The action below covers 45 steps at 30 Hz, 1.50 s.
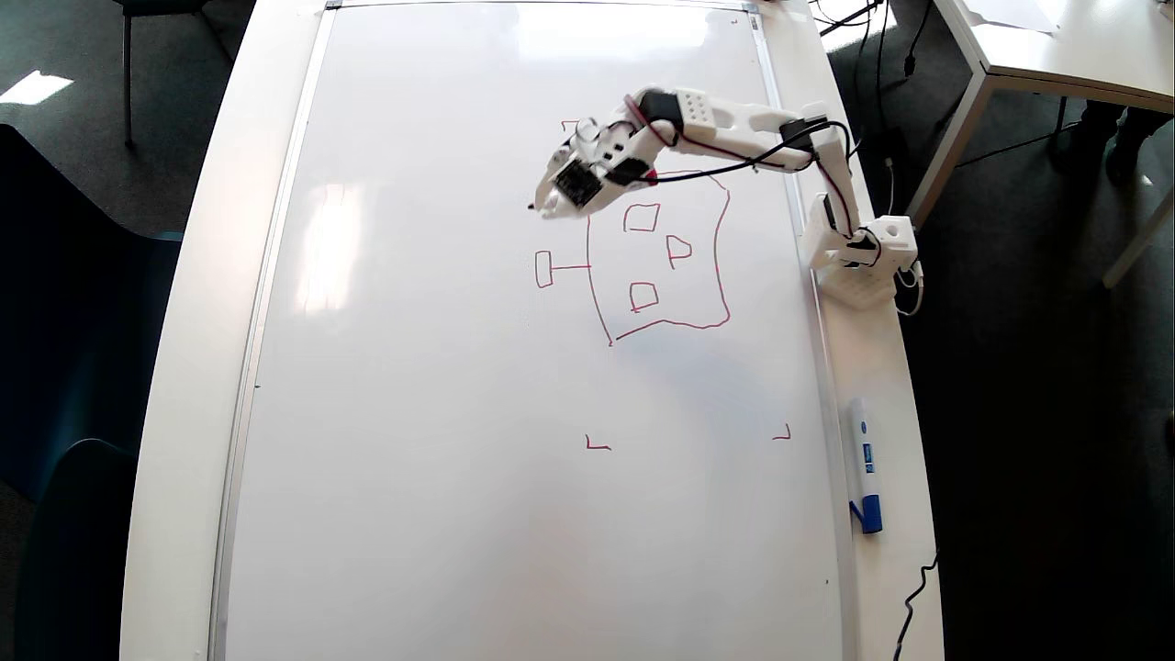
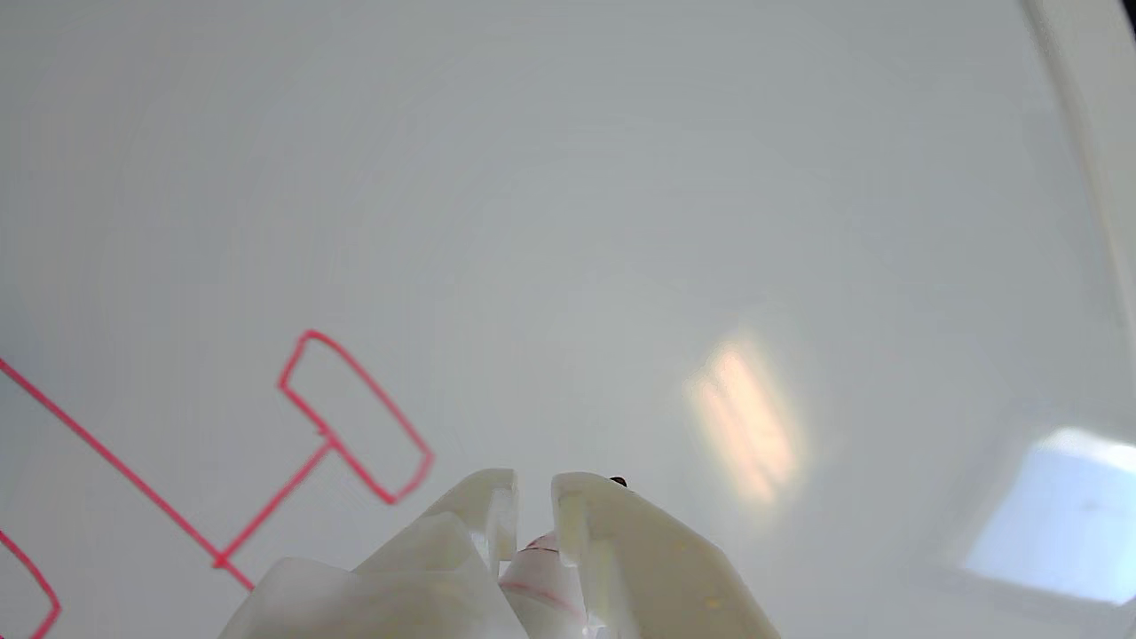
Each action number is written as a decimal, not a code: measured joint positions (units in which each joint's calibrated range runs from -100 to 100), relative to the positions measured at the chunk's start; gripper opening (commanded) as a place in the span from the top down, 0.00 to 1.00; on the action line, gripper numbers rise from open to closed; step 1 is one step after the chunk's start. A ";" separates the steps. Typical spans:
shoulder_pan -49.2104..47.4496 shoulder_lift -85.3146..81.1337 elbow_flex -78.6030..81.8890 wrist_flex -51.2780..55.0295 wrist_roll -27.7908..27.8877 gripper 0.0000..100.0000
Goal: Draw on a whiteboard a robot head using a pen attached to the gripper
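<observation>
The whiteboard (image 1: 413, 413) fills the table. The robot head (image 1: 679, 322) is a wobbly red square with three small boxes inside and a stalk (image 1: 574, 267) running left to a box. My gripper (image 1: 548, 207) hangs over the board just left of the outline's upper left corner, above the stalk box. It is shut on the pen (image 2: 537, 586), whose white barrel with red marks shows between the jaws in the wrist view. The dark pen tip (image 1: 531, 207) pokes out to the left. In the wrist view the gripper (image 2: 532, 484) has the stalk (image 2: 275, 500) to its left over the bare whiteboard (image 2: 621, 222).
The arm base (image 1: 863, 257) is clamped at the board's right edge. A white marker with a blue cap (image 1: 864, 464) lies on the table strip to the right. Small red corner marks (image 1: 597, 445) sit lower on the board. Another table (image 1: 1056, 46) stands at the upper right.
</observation>
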 measured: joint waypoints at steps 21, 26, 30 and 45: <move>0.30 -71.33 82.41 -38.09 20.98 0.99; 0.60 -82.93 105.53 -69.76 26.10 0.99; 0.45 -86.07 121.24 -98.06 28.22 0.99; -1.66 -91.32 135.31 -141.13 28.53 0.99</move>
